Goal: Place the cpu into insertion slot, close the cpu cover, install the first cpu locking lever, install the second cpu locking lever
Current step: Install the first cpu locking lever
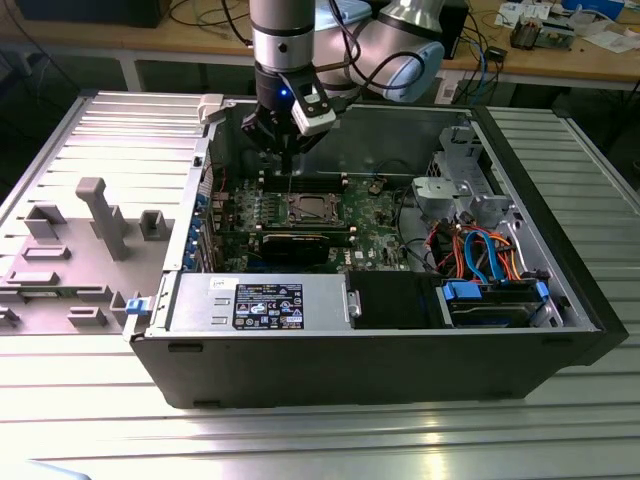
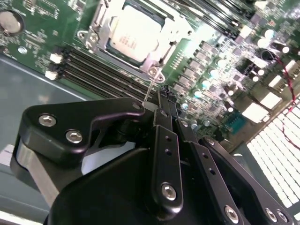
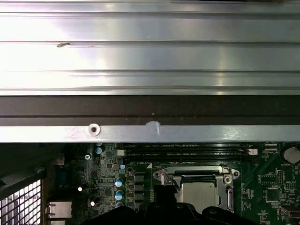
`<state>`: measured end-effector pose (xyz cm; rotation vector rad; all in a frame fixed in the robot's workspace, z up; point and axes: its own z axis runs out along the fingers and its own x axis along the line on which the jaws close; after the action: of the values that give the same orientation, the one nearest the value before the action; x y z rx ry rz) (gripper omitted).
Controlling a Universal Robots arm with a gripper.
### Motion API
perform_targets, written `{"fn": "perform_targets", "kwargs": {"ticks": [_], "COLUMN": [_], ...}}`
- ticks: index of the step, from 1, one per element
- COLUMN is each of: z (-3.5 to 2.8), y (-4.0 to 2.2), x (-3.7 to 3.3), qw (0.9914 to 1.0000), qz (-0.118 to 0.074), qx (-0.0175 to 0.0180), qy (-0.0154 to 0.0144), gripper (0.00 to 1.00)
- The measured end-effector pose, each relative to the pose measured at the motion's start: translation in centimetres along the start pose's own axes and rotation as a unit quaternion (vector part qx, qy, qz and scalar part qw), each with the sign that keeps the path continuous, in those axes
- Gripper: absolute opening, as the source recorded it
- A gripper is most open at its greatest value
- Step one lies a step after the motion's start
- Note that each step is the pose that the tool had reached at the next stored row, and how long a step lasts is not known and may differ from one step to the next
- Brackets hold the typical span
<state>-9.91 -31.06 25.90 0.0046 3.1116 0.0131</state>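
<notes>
Exterior view: I have the pincer point(image 1: 287, 160) hanging over the open computer case point(image 1: 400, 345) in the upper middle of the frame, just above the green motherboard point(image 1: 375, 215). The cpu point(image 1: 305, 209) already sits in the insertion slot point(image 1: 322, 218) near the frame's centre, with the cpu cover point(image 1: 291, 201) lying flat around it. In the second wrist view the pincer's black fingers point(image 2: 166, 154) stand pressed together, closed down narrow with nothing held. A thin locking lever point(image 2: 149, 89) rises toward them from the socket corner. The cpu point(image 2: 133, 33) shows at the top of that frame, framed by the cover. The case rests on the ribbed metal tabletop point(image 1: 300, 440).
</notes>
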Motion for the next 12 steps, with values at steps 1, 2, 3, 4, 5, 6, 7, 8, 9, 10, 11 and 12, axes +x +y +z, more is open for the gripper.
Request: {"fn": "perform_targets", "kwargs": {"ticks": [1, 2, 3, 4, 5, 6, 7, 8, 9, 10, 11, 12], "z": [0.06, 0.10, 0.14, 0.17, 0.19, 0.19, 0.19, 0.19, 0.19, 0.20, 0.20, 0.20], "y": [0.00, 0.00, 0.00, 0.00, 0.00, 0.00, 0.00, 0.00, 0.00, 0.00, 0.00, 0.00], "x": [-0.36, -0.64, -0.88, -1.01, -1.07, -1.08, -1.09, -1.09, -1.09, -1.09, -1.09, -1.09], "qw": [1.00000, 1.00000, 1.00000, 1.00000, 1.00000, 1.00000, 1.00000, 1.00000, 1.00000, 1.00000, 1.00000, 1.00000], "qz": [0.000, 0.000, 0.000, 0.000, 0.000, 0.000, 0.000, 0.000, 0.000, 0.000, 0.000, 0.000], "qx": [0.0001, 0.0002, 0.0002, 0.0003, 0.0006, 0.0011, 0.0012, 0.0012, 0.0013, 0.0013, 0.0013, 0.0014], "qy": [0.0000, 0.0000, 0.0000, 0.0000, 0.0000, 0.0001, 0.0001, 0.0000, 0.0000, 0.0000, 0.0000, 0.0000], "gripper": [0.11, 0.11, 0.11, 0.11, 0.11, 0.11, 0.11, 0.11, 0.11, 0.11, 0.11, 0.11]}}
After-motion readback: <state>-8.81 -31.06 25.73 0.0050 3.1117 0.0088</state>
